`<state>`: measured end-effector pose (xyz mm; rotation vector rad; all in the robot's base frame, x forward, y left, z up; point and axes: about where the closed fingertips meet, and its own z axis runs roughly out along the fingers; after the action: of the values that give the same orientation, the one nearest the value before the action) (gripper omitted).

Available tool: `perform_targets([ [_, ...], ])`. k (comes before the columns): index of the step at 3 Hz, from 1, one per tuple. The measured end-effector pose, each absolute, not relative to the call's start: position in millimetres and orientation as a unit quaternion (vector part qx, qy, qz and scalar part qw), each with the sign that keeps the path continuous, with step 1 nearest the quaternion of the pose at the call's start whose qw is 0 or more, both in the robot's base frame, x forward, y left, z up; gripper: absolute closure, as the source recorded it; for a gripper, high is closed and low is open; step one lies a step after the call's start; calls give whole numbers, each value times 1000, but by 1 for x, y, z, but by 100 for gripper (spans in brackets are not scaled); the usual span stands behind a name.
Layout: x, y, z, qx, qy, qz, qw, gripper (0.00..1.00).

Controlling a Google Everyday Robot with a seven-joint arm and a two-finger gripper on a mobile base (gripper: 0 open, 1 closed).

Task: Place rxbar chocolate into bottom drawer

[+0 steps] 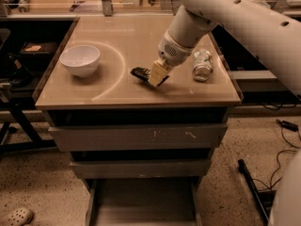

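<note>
The rxbar chocolate (138, 72), a small dark shiny bar, is near the middle of the tan table top (136, 36). My gripper (155, 78) reaches down from the upper right and is shut on the bar's right end. The left end sticks out and the bar looks tilted, just above the surface. The bottom drawer (141, 205) is pulled open at the foot of the cabinet, a shallow grey tray, with nothing showing inside it. It lies directly below and in front of the gripper.
A white bowl (81, 60) stands on the table's left side. A crushed silver can (202, 64) lies to the right of the gripper. Two wider grey drawers (141, 136) are shut above the open one. Cables (282, 126) and a shoe (16, 216) lie on the floor.
</note>
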<state>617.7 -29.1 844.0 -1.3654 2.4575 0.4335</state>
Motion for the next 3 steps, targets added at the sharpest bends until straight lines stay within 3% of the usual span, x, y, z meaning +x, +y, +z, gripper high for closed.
perform_targets([
  [3, 505, -15, 862, -439, 866, 174, 163, 100],
])
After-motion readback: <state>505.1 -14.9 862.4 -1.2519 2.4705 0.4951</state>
